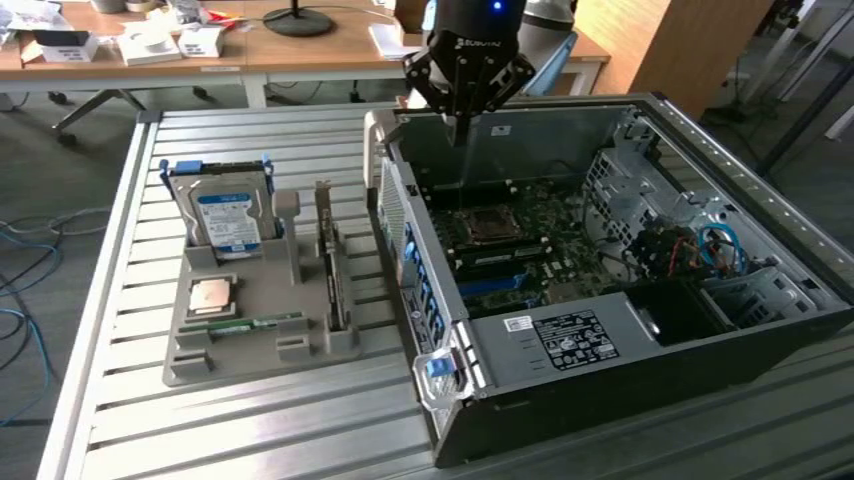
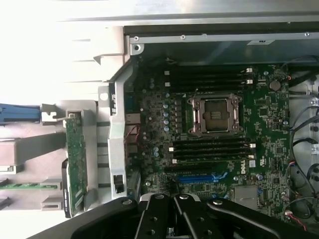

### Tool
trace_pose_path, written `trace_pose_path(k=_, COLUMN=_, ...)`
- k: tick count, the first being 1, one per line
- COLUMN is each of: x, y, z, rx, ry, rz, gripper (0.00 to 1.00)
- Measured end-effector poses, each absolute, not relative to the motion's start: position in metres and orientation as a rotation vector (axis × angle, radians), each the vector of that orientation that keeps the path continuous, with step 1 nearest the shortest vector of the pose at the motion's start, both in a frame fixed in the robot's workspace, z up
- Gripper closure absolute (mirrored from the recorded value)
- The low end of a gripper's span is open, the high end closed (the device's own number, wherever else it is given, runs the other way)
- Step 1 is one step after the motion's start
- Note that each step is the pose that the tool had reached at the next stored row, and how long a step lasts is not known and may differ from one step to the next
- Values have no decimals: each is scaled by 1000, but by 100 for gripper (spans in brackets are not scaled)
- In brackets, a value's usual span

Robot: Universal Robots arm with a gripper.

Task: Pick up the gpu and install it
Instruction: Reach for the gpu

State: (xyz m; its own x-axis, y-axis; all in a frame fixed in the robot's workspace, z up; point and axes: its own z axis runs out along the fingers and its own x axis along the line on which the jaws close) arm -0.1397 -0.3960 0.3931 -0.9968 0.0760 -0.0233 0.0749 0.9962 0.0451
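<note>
The gpu (image 1: 331, 270) stands on edge in a slot of the grey holder tray (image 1: 254, 360), to the exterior view's left of the open computer case (image 1: 747, 230). In the wrist view the gpu (image 2: 76, 164) shows a green board face beside the case wall. My gripper (image 1: 461, 132) hangs over the far end of the case, above the motherboard (image 1: 534, 235), its fingers shut together with nothing between them. The gripper (image 2: 172, 211) is dark at the edge of the wrist view, near the blue card slot (image 2: 199, 178).
The tray also holds a blue-labelled hard drive (image 1: 227, 215), a processor chip (image 1: 214, 295) and a green memory stick (image 1: 247, 323). Cables (image 1: 714, 245) and drive cages fill the case's right side. A desk (image 1: 307, 45) with clutter stands behind the slatted metal table (image 1: 267, 430).
</note>
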Motion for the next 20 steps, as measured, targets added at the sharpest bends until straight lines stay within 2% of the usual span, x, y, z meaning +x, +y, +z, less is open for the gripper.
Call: trace_pose_path(k=20, x=-173, y=-391, z=393, rx=119, ry=3114, rz=69, gripper=89)
